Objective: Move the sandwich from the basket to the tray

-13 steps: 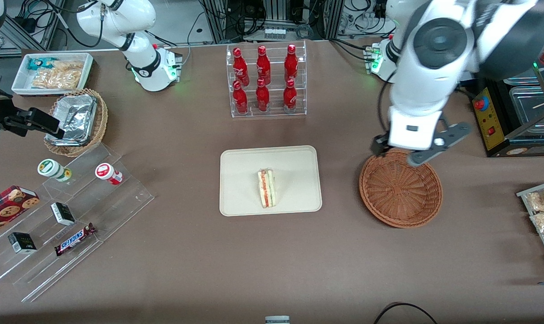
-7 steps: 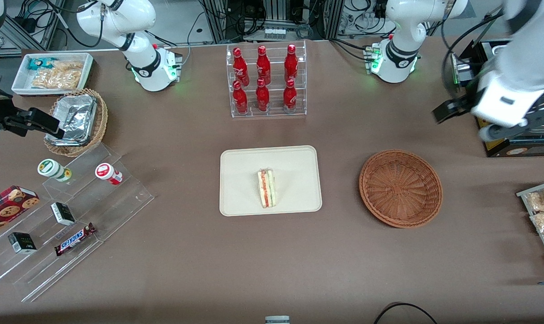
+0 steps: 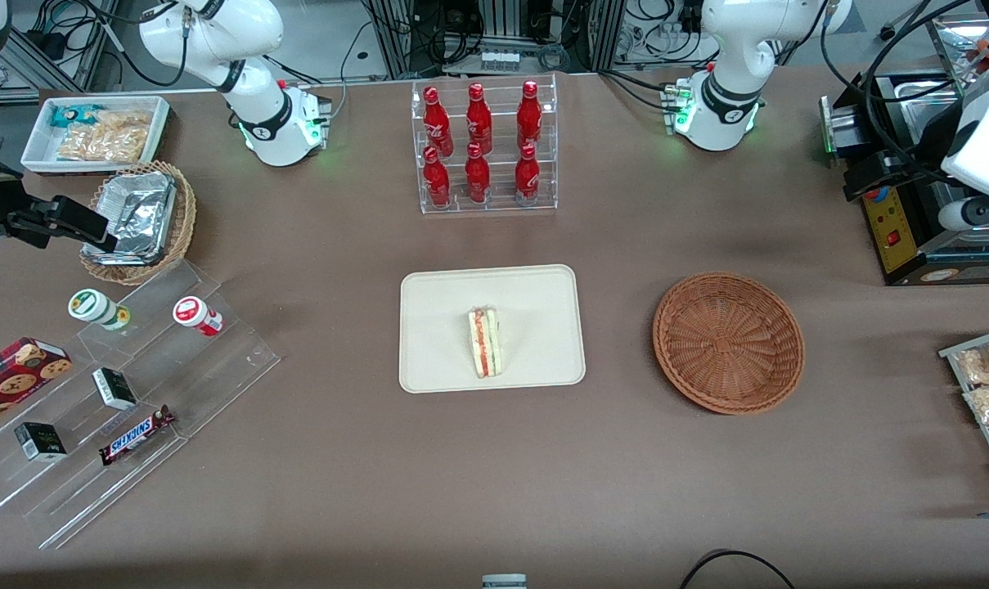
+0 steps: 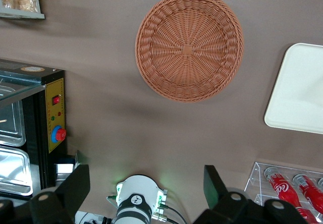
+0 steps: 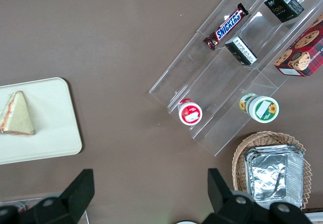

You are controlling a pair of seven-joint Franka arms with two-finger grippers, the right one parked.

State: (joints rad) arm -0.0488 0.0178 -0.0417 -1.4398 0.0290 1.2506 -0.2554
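Sandwich lies flat on tray, near tray's middle – basket beside tray, toward working arm's end of surface, holds nothing – gripper high above surface near basket, jaws spread wide, gripping nothing

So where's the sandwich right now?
The sandwich lies on the cream tray at the table's middle, nearer the front camera than the rack of red bottles. The wicker basket beside it holds nothing; the open gripper hangs high above.
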